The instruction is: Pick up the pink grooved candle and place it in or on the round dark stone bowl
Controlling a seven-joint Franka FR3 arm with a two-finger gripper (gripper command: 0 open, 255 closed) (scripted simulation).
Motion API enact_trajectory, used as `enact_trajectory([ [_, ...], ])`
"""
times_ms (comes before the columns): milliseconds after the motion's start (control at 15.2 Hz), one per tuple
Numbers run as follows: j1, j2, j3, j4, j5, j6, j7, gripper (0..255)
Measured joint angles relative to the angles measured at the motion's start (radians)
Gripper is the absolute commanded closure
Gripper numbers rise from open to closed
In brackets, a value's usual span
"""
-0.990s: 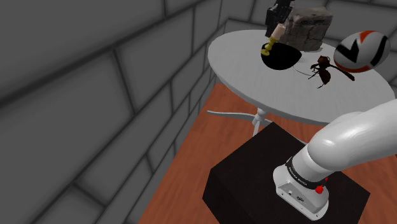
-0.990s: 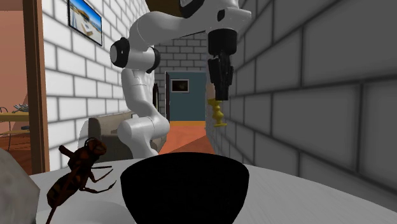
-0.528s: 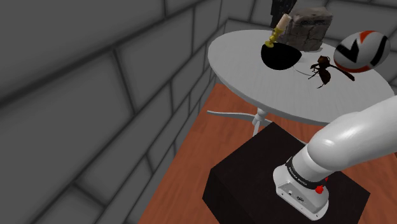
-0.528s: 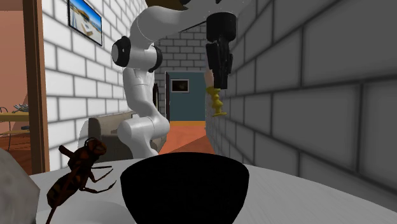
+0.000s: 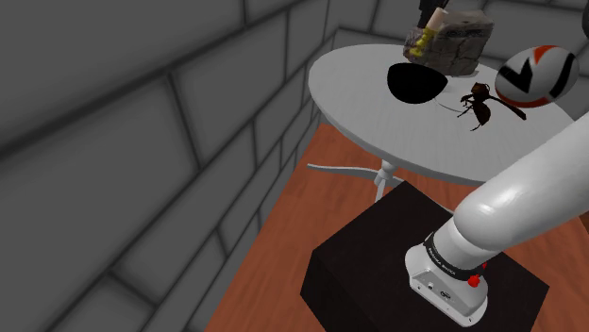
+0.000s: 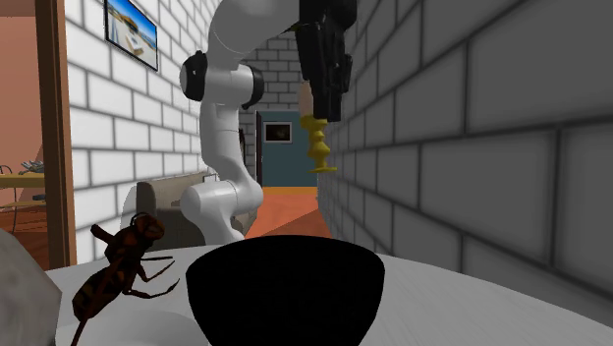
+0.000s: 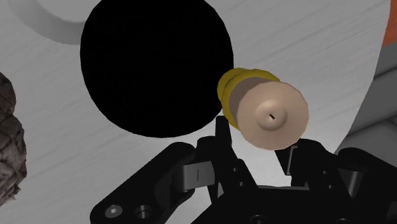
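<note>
Tight spot: the round white table (image 5: 378, 113) sits right by the grey brick wall (image 6: 472, 147). The black bowl (image 6: 285, 290) has a rough, craggy rock (image 5: 458, 42) just beside it and a brown cockroach (image 6: 113, 275) near its other side. There's plenty of open air above the bowl though. The gripper (image 7: 257, 143) is clamped on the candle (image 7: 267, 111), which hangs high over the table, next to the bowl's rim. The candle's a pale pinkish cylinder with a ribbed yellow base, and the bowl's smooth and round.

- A lived-in room of a house: painted brick walls (image 5: 142, 141) and a reddish wooden floor (image 5: 283, 222).
- A round white pedestal table (image 5: 359, 85) stands at the shoulder view's upper right.
- In the second exterior view, a framed picture (image 6: 132, 31) hangs upper left, a wooden door frame (image 6: 57, 128) runs down the left edge, and a beige upholstered seat (image 6: 165, 200) sits mid-left.
</note>
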Motion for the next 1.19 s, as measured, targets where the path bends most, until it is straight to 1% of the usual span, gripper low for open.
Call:
enact_trajectory([
  [198,-0.033,0.092,-0.046,0.114,0.028,-0.029,-0.077,255],
  [396,-0.089,0.219,-0.096,0.28,0.079,-0.079,-0.17,255],
  [462,-0.101,0.241,-0.103,0.304,0.089,-0.083,-0.186,255],
  [1188,-0.086,0.186,-0.097,0.08,0.064,0.091,-0.181,255],
])
